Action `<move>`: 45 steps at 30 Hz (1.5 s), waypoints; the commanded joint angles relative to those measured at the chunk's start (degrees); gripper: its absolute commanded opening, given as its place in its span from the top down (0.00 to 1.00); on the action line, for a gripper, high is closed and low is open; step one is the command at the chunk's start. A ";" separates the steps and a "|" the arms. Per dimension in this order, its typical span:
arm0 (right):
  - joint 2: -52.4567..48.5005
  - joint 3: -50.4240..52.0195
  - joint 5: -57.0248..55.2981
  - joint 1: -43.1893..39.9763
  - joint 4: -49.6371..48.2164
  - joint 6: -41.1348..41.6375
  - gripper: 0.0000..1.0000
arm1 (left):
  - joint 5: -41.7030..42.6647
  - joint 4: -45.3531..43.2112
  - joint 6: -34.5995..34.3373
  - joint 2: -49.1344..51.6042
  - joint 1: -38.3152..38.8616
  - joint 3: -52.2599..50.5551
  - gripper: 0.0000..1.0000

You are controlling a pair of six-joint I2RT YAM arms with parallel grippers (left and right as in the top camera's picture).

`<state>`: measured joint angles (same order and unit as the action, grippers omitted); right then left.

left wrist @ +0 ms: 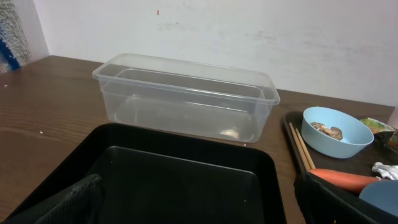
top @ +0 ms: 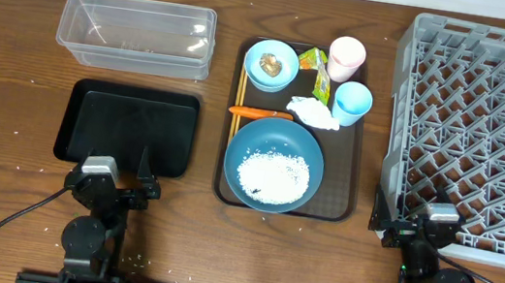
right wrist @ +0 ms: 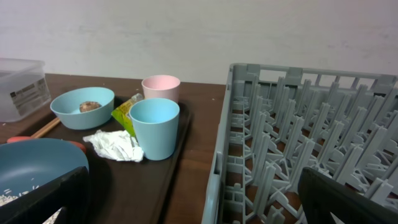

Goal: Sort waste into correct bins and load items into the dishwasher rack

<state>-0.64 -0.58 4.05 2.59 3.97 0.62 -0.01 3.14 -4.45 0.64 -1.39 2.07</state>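
Left fingers (left wrist: 68,202) and right fingers (right wrist: 348,199) stood spread, empty. A black tray (top: 127,130) lay before the left, a rack (top: 479,132) before the right.

Rice (top: 273,176) in blue dish (top: 263,138); brown scrap (top: 270,64) in small bowl (top: 253,71).

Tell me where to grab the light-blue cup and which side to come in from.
Pinch the rim of the light-blue cup from above, one finger inside, one outside, on the side facing the dishwasher rack. It stands upright, mouth open, so the wall is exposed; that side looks free, while the crumpled tissue lies close on the other and the pink cup stands just behind.
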 commanded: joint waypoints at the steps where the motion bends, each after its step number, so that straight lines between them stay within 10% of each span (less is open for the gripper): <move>1: 0.20 0.26 0.28 -0.04 -0.09 -0.04 0.01 | -0.63 0.98 0.35 0.02 0.17 -1.84 0.02; 45: 0.20 0.26 -2.32 -0.04 -1.36 -1.31 0.01 | -1.97 0.66 2.93 0.02 0.17 -1.84 0.02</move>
<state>-0.64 -0.56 2.68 2.59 3.51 0.12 -0.43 3.03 -2.98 0.64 -1.39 2.04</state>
